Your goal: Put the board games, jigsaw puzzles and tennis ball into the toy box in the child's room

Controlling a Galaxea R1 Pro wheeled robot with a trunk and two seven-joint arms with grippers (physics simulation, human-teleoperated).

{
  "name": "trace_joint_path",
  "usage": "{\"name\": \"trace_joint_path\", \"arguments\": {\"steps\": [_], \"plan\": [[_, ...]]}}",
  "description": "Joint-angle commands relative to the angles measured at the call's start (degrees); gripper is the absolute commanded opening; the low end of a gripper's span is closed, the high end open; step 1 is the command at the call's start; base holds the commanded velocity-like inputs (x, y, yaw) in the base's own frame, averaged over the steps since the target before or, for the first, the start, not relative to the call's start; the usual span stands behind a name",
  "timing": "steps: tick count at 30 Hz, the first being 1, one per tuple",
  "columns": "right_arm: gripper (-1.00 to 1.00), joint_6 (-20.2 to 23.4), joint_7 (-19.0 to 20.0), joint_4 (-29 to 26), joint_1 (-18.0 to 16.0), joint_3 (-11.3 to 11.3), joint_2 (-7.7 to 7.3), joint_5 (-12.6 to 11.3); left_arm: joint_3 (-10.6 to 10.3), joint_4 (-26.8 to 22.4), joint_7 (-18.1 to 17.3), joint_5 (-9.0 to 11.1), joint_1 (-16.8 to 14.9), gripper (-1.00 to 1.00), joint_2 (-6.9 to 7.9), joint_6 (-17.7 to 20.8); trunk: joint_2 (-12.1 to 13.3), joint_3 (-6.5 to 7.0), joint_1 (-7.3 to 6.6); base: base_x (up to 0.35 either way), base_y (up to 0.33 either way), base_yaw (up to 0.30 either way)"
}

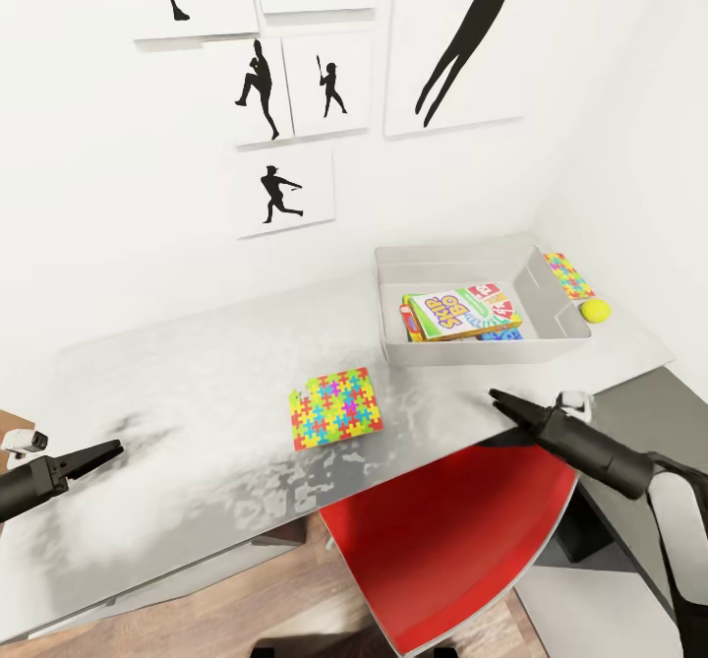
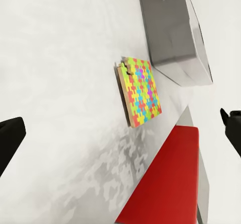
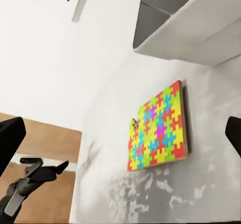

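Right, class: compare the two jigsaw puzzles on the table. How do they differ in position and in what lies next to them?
The near jigsaw puzzle lies in the open middle of the table, in front of the toy box; the far jigsaw puzzle lies behind the box's right end, by the wall. The far one has the tennis ball beside it; the near one has nothing beside it. Both lie flat, multicoloured, outside the box.

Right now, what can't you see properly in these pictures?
- Games in the toy box, head view: the SKIP-BO box covers those beneath; their number is unclear.
- Far jigsaw puzzle, head view: partly hidden behind the toy box wall.
- Left hand and right hand: open or shut, cannot tell.
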Motion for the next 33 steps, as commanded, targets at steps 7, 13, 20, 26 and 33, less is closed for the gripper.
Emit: {"name": "trace_joint_path", "arguments": {"steps": [7,13,20,26,33], "plan": [[1.0,0.67,-12.73,0.69,-7.09,8.58,2.65,-0.01,0.07,-0.01,-0.26,-0.09,-0.03,1.0,0.01,0.61,-0.09,-0.08,0.03,0.0,0.0,0.0],[1.0,1.2,-24.67,4.04,-12.34,13.56,7.34,0.04,0.13,-0.01,-0.26,-0.08,-0.03,1.0,0.01,0.61,-0.09,-0.08,0.03,0.0,0.0,0.0],[1.0,1.07,-34.39,11.45,-18.0,18.6,10.95,0.21,0.16,0.02,-0.26,-0.08,-0.03,1.0,0.09,0.61,-0.09,-0.08,0.03,0.0,0.0,0.0],[1.0,0.76,-41.11,18.88,-22.54,21.55,13.94,0.49,0.22,0.0,-0.26,-0.08,-0.03,1.0,0.13,0.61,-0.09,-0.08,0.03,0.0,0.0,0.0],[1.0,1.15,-50.77,23.77,-25.28,23.05,17.45,0.59,0.39,-0.01,-0.26,-0.08,0.02,1.0,0.18,0.61,-0.09,-0.08,0.03,-0.002,0.001,0.0]]}}
